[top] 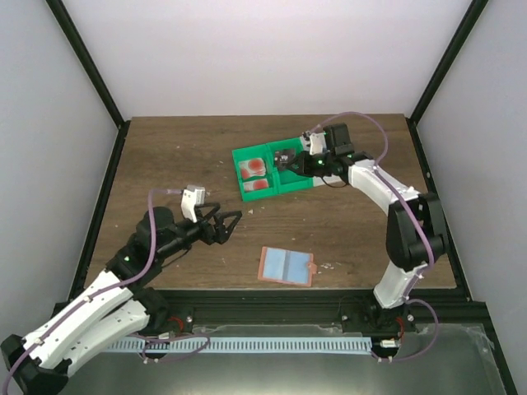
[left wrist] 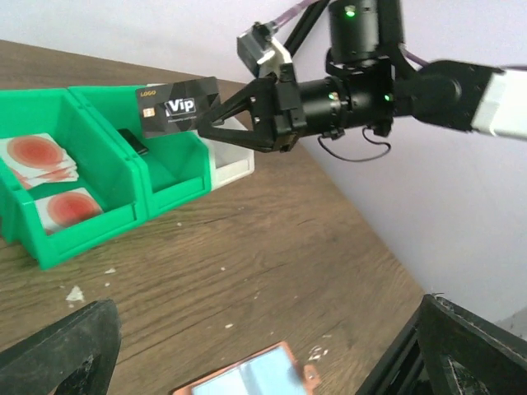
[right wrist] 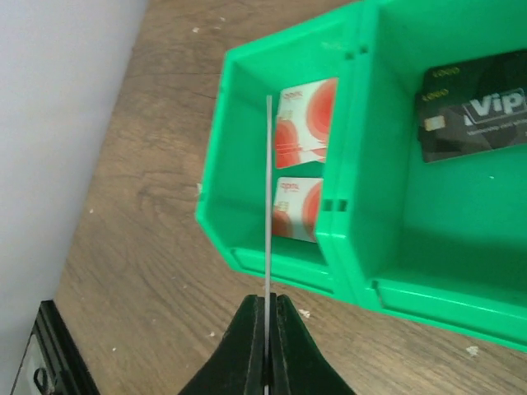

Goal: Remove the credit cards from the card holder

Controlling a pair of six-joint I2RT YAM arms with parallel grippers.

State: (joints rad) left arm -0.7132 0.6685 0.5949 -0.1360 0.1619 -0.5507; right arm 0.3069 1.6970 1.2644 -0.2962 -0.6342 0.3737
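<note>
The card holder (top: 286, 267) lies open and flat near the table's front edge, salmon rim around blue-grey panels; its top edge shows in the left wrist view (left wrist: 247, 375). My right gripper (top: 290, 161) is shut on a black credit card (left wrist: 177, 108) and holds it above the green bins (top: 268, 171). In the right wrist view that card (right wrist: 268, 197) shows edge-on. Whitish cards with red blots (right wrist: 303, 123) lie in one green compartment, and another black card (right wrist: 473, 115) lies in the one beside it. My left gripper (top: 227, 226) is open and empty, left of the holder.
A white bin (left wrist: 232, 164) stands against the green bins at their right end. Small pale crumbs dot the wood around the holder. Black frame rails run along the table's edges, with white walls behind them.
</note>
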